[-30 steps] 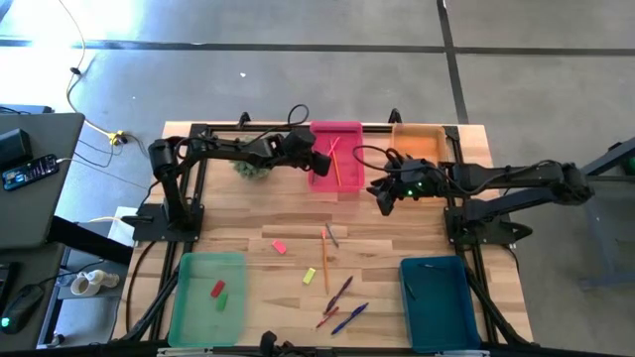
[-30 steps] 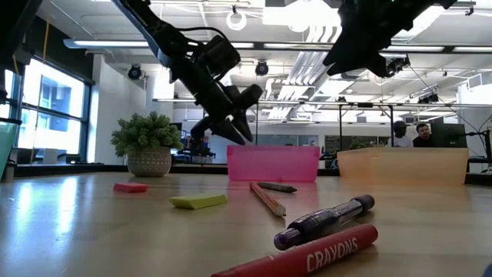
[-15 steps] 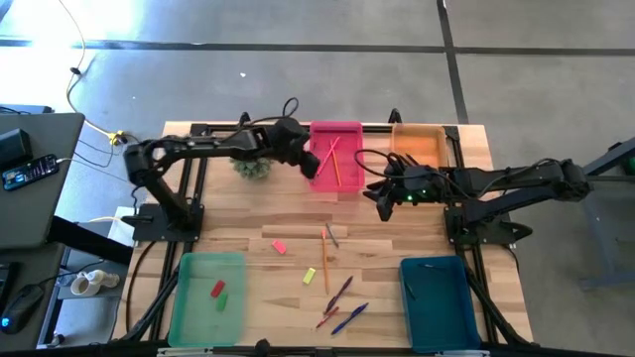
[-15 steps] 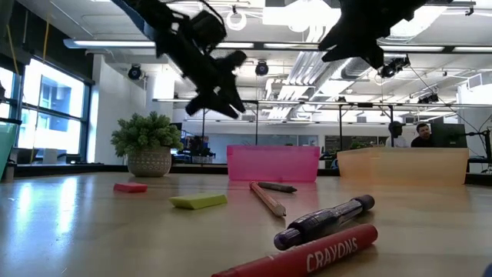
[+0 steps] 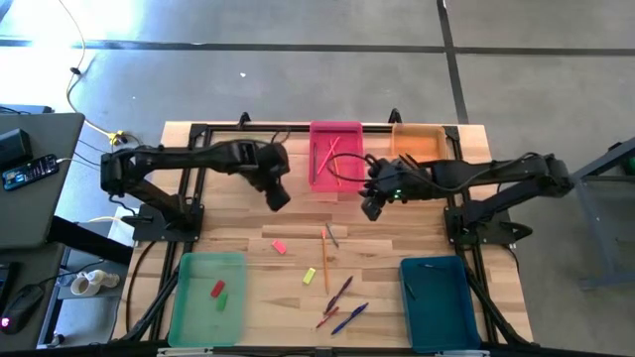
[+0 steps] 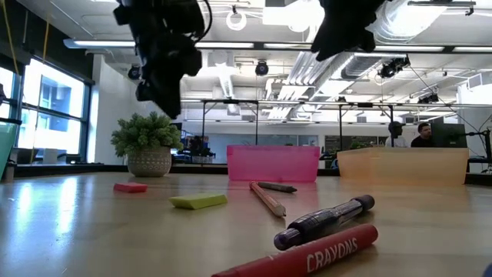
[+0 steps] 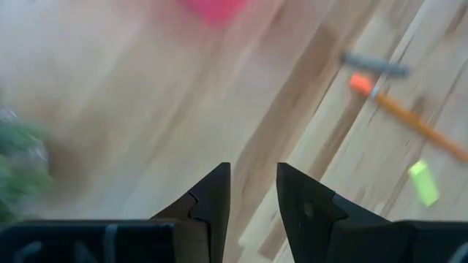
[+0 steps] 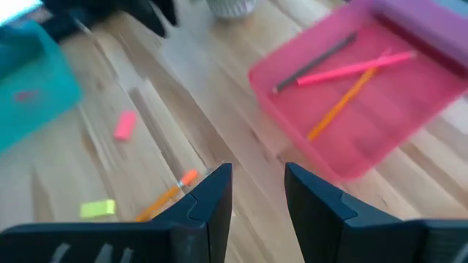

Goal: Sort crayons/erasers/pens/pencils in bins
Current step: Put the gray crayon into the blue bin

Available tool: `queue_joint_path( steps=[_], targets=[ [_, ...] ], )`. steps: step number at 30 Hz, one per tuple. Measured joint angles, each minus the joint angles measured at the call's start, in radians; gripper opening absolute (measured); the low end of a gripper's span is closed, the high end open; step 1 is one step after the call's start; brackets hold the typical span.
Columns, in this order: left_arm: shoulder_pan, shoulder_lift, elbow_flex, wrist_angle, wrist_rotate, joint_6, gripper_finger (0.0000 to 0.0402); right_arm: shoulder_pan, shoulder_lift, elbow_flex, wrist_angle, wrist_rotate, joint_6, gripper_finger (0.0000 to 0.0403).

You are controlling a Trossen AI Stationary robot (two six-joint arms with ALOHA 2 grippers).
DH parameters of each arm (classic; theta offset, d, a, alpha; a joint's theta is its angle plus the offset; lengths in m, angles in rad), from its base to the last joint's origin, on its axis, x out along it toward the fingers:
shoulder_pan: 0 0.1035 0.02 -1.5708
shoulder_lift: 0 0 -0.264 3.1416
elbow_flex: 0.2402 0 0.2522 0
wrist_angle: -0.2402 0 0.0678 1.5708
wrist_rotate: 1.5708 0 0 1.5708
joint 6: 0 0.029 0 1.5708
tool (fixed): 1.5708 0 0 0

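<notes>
Pink bin at the far edge of the surface is your landmark: it holds 3 sticks, a pink pencil, an orange one and a dark grey one; the right wrist view shows their colours best. Orange bin sits just right of it, contents unclear. Light green bin, near-left corner, has a red eraser and a green eraser. Teal bin, near-right, shows one thin dark stick.

Loose on the surface, nearer you than the pink bin: pink eraser, yellow-green eraser, an orange pencil, a short grey stick beside it, then several pens/crayons. Low view alone shows a red crayon marked CRAYONS.

Left tool hovers near-left of the pink bin, fingers slightly apart, holding nothing. Right tool hovers near-right of it, also slightly apart, empty.
</notes>
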Motion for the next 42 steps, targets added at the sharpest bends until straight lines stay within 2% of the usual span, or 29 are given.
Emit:
queue_joint_path(
  steps=[7,14,22,28,33,42],
  targets=[
    [-0.034,0.001,-0.067,-0.005,0.003,0.001,0.0099,0.035,0.167,0.119,-0.143,-0.003,0.071,0.0119],
    [-0.011,0.001,-0.068,-0.133,-0.008,0.083,0.0099,0.070,0.347,0.225,-0.224,-0.022,0.138,0.0119],
    [0.003,-0.025,-0.069,-0.312,-0.126,0.103,0.0099,0.091,0.479,0.278,-0.219,-0.055,0.274,0.0119],
    [-0.012,-0.088,-0.069,-0.330,-0.158,0.021,0.0099,0.091,0.539,0.278,-0.204,-0.148,0.374,0.0119],
    [-0.033,-0.164,-0.069,-0.339,-0.161,-0.063,0.0099,0.091,0.569,0.278,-0.153,-0.195,0.382,0.0122],
    [-0.081,-0.313,-0.069,-0.392,-0.164,-0.227,0.0099,0.093,0.619,0.278,-0.044,-0.220,0.381,0.0168]
  ],
)
